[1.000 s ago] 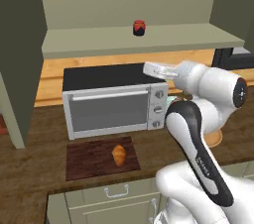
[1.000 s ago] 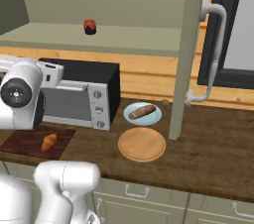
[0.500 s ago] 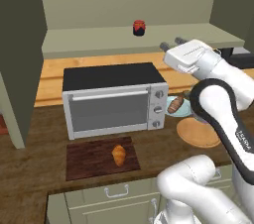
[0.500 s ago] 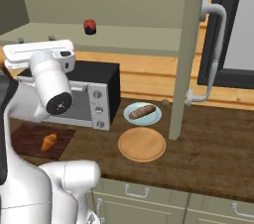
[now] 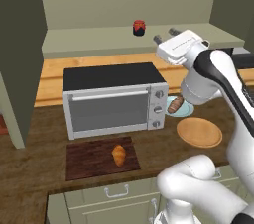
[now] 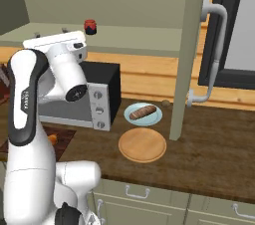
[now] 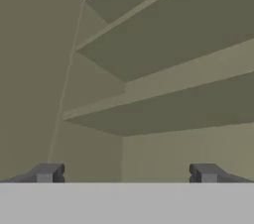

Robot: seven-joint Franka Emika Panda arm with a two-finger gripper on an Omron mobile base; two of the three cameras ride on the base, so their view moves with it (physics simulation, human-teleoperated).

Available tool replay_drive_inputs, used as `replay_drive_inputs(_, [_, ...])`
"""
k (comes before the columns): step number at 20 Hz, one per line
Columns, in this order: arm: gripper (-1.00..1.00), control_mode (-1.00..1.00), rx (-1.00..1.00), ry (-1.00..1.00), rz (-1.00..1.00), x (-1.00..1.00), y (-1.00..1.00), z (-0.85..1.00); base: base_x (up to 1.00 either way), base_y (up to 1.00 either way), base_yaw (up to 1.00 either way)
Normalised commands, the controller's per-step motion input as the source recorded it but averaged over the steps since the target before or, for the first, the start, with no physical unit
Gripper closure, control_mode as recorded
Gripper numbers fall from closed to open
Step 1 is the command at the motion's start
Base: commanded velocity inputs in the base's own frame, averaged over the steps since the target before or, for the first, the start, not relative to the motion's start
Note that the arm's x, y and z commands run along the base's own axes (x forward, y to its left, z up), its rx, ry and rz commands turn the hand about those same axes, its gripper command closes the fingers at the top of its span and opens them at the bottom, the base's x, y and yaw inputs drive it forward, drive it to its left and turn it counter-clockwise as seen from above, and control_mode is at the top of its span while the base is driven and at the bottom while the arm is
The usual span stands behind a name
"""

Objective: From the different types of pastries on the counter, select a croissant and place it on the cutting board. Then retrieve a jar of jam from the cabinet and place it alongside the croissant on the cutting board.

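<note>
1. I see free air between the shelf [image 5: 99, 44] edge and the oven [image 5: 113, 100] top in the left base view.
2. My hand [image 5: 166, 35] sits upper right of centre, fingers wide apart, holding nothing; the jam jar [image 5: 139, 28] stands on the shelf just left of it.
3. The croissant [image 5: 118, 154] lies on the cutting board [image 5: 89, 158], lower centre, on the dark wooden desk [image 5: 30, 173].
</note>
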Motion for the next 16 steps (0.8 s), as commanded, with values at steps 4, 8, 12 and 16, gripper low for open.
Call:
replay_drive_inputs(4, [-1.00,-1.00,-0.03,-0.01,-0.01,-0.09,-0.75,0.92,0.00,0.00,0.00])
replay_drive_inputs(8, [-1.00,-1.00,-0.03,0.06,0.01,0.00,-0.05,0.03,0.00,0.00,0.00])
replay_drive_inputs(12, [-1.00,-1.00,-0.07,0.34,-0.05,-0.02,-0.48,0.59,0.00,0.00,0.00])
replay_drive_inputs(16, [-1.00,-1.00,-0.14,0.39,-0.13,-0.04,-0.50,0.67,0.00,0.00,0.00])
